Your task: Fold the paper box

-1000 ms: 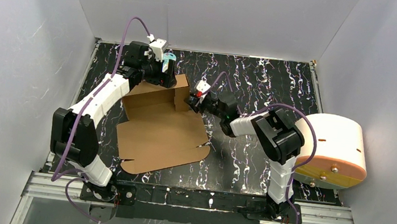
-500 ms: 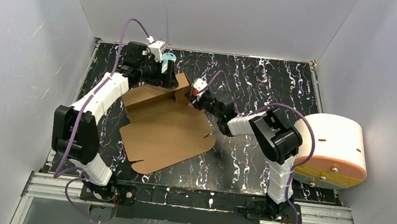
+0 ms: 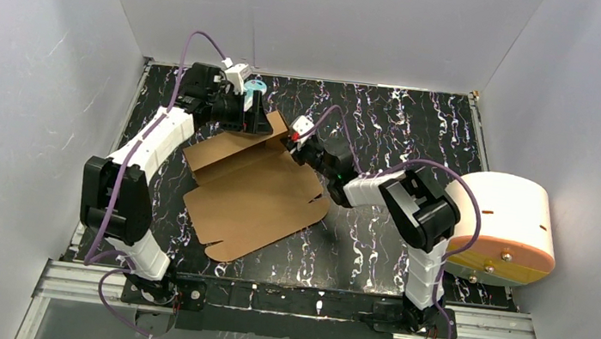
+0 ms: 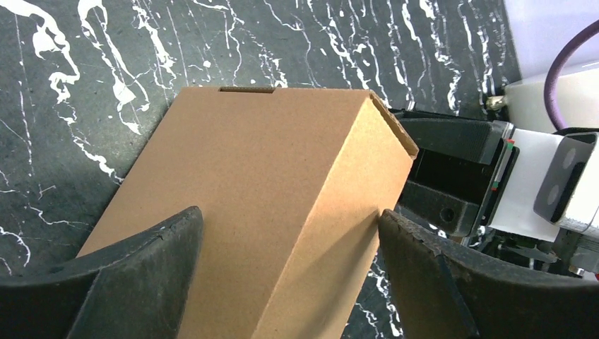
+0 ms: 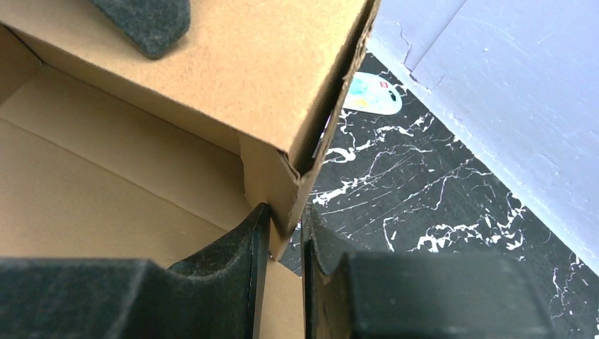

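Plain pale grey walls are enclosing a black, white-veined bench on three sides, soft even light is falling across it from above, and a metal rail is running along its near edge.

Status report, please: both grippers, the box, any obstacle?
Left gripper open, astride raised back wall of box. Right gripper shut on its corner flap. Rest lies flat. Cream drum apart, at right.

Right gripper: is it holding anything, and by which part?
Yes: the right gripper pinches the cardboard box by the lower corner of its raised wall.
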{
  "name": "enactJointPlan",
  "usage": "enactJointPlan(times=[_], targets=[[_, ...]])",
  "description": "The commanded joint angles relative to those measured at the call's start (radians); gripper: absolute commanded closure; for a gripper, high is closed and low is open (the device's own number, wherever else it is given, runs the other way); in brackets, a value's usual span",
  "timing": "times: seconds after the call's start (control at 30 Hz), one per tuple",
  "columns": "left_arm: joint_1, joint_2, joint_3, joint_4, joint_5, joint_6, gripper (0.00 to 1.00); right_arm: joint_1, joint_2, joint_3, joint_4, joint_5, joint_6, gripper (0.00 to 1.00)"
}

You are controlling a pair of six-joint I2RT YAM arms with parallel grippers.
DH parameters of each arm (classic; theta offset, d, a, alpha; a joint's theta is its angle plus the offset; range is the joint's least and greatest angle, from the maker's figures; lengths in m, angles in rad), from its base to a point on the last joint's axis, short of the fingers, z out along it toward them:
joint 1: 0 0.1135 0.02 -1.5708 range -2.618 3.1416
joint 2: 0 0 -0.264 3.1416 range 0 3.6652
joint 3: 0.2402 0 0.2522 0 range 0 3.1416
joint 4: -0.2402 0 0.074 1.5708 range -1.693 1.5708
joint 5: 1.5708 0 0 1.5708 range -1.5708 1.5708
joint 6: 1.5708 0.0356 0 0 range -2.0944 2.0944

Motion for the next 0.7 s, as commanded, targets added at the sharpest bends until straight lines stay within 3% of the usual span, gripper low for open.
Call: enactJointPlan(times=[0.0,0.1,0.37,0.67], targets=[[0.024,0.009,0.05,-0.073,0.117,-0.069,0.1,0.005,-0.104,-0.009,0.066,-0.012,0.045,0.74],[0.024,0.018,0.065,-0.091,0.174,-0.091,0.1,0.007,-0.144,-0.019,0.005,0.003,0.061,0.76],[0.035,0.004,0.064,-0.093,0.163,-0.115,0.09,0.015,-0.231,-0.036,-0.291,0.04,0.086,0.81],[0.054,0.026,0.057,-0.096,0.133,-0.123,0.09,0.036,-0.226,-0.149,-0.239,0.044,0.104,0.81]])
